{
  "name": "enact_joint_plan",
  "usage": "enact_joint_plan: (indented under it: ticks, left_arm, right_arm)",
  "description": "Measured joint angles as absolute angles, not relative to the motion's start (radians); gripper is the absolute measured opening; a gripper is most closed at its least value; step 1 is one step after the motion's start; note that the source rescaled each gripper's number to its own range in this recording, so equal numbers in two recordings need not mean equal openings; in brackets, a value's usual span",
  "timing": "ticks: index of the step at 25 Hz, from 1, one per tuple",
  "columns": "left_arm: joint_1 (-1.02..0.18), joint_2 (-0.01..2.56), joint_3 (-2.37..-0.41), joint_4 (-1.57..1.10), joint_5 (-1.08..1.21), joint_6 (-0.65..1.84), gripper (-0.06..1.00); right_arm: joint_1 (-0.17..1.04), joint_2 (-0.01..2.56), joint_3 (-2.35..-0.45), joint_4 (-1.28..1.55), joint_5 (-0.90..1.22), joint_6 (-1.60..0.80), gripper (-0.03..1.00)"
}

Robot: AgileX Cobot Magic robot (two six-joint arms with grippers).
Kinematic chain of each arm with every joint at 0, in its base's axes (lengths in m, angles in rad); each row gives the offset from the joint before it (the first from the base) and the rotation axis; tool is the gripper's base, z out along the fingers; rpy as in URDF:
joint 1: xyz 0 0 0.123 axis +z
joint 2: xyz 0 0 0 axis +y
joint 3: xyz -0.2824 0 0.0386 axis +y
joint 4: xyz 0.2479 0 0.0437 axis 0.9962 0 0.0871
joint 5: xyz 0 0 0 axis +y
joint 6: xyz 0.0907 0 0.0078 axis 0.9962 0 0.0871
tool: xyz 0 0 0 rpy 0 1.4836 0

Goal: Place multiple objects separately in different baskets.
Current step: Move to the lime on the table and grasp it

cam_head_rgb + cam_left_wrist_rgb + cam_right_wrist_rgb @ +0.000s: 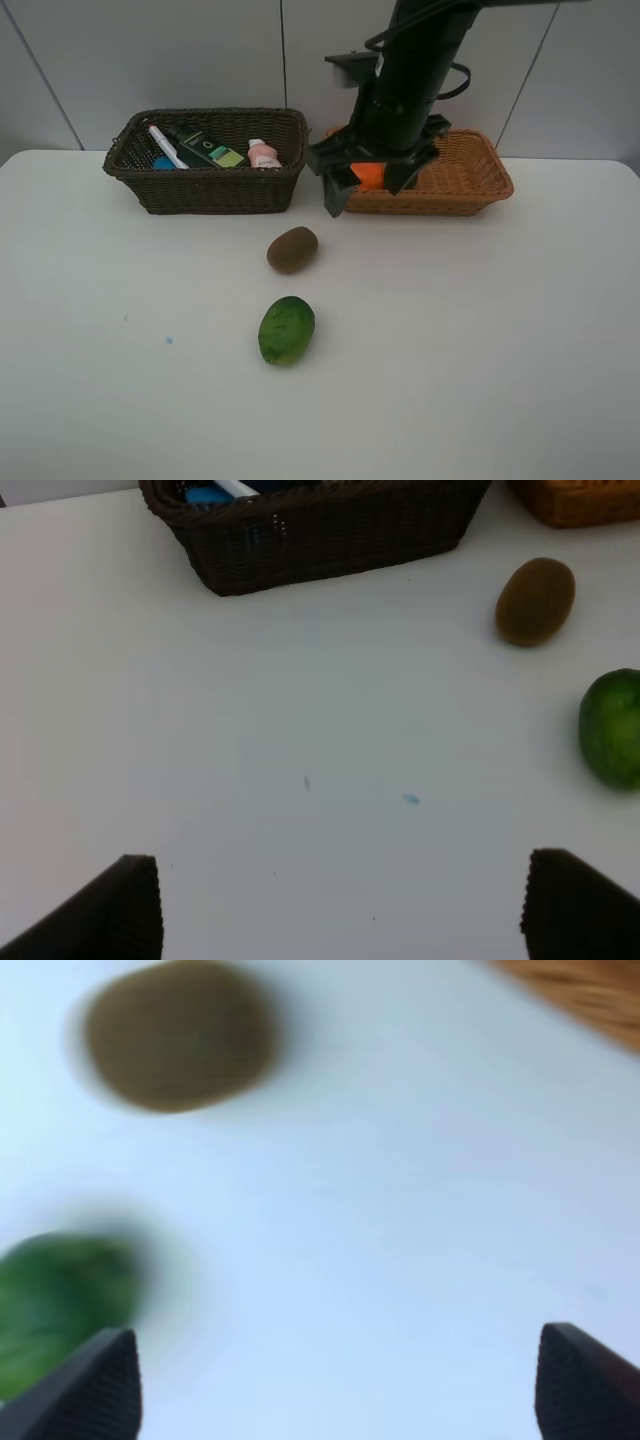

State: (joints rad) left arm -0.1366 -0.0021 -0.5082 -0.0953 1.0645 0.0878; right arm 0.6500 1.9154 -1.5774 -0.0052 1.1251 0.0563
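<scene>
White bench (480,350) under a pale panelled wall. My right gripper (366,188) hangs wide open at the end of the tan basket (470,180) nearest the dark basket (200,190), with an orange (368,175) just behind it. My left gripper (350,905) is wide too, and empty. The kiwi (292,249) and the green fruit (287,329) lie near each other on the bench. The kiwi could roll out of a skewed pinch. The dark basket, holding a marker (163,143), a green bottle (205,148) and a pink bottle (263,153), crowds its far side.

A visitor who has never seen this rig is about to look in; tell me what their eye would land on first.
The black robot arm looms at the back, its open right gripper over the near left corner of the shallow orange-tan wicker basket. On the white table in front lie a brown kiwi and, nearer the camera, a green oval fruit, both outside the deep dark brown wicker basket at back left.
</scene>
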Motion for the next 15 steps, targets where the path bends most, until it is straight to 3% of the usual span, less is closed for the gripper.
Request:
enact_joint_plan:
  ticks: [7, 15]
  left_arm:
    - [-0.137, -0.002, -0.508, -0.095, 1.064, 0.088, 0.96]
    - [-0.137, -0.002, -0.508, -0.095, 1.064, 0.088, 0.96]
  right_arm:
    - [0.83, 1.965, -1.577, -0.007, 1.006, -0.038, 0.98]
    - [0.853, 2.017, -1.577, -0.027, 0.918, -0.519, 0.98]
